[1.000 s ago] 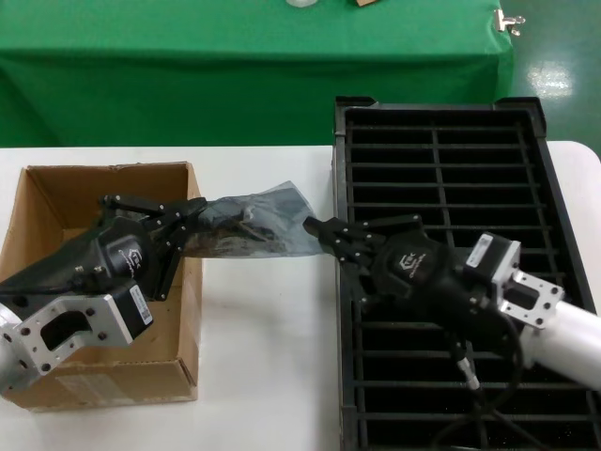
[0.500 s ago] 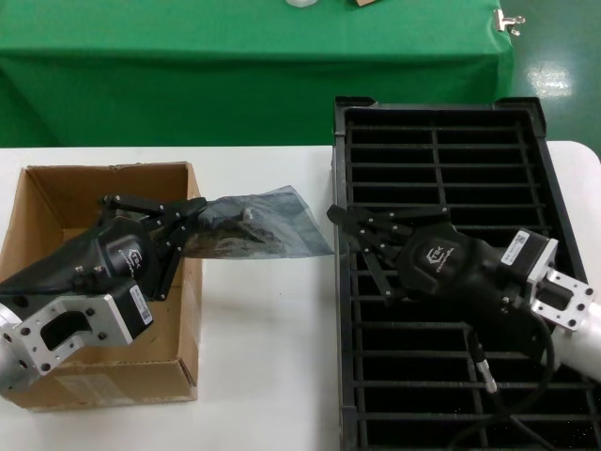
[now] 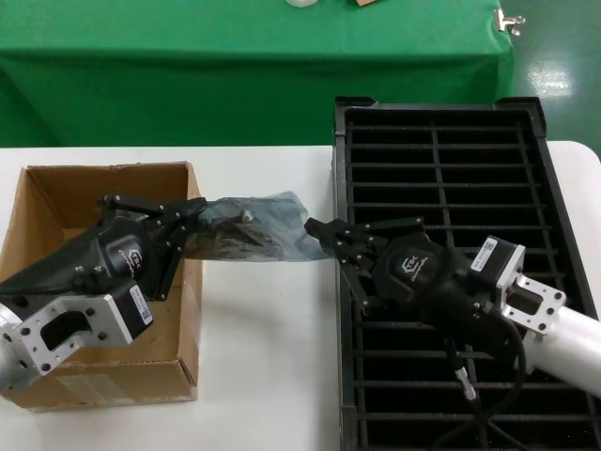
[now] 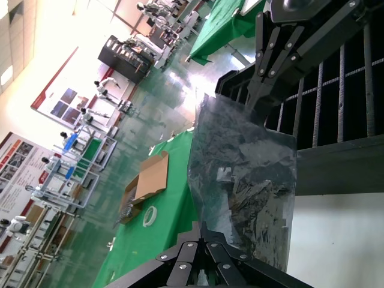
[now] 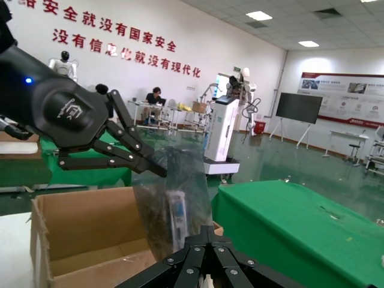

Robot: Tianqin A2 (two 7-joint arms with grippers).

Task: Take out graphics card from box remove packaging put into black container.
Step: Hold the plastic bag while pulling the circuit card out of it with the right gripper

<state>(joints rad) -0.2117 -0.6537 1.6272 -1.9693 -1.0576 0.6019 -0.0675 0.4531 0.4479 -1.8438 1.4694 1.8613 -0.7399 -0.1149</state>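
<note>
While packaging (image 3: 254, 228) (graphics card (image 3: 235, 237) dimly visible inside) hangs above desk (image 3: 263, 357) between box (image 3: 56, 188) and black container (image 3: 441, 160), I see left gripper (image 3: 192, 221) clenched on its box-side end, right gripper (image 3: 324, 237) pinching opposite end at container's near-left edge.

The bag (image 3: 252, 228) is stretched between the left gripper (image 3: 192, 218) and right gripper (image 3: 322, 235), spanning the gap between box (image 3: 56, 193) and container (image 3: 526, 169). Bare table (image 3: 263, 357) is left nearer the robot. The container's far slots are unobstructed.
</note>
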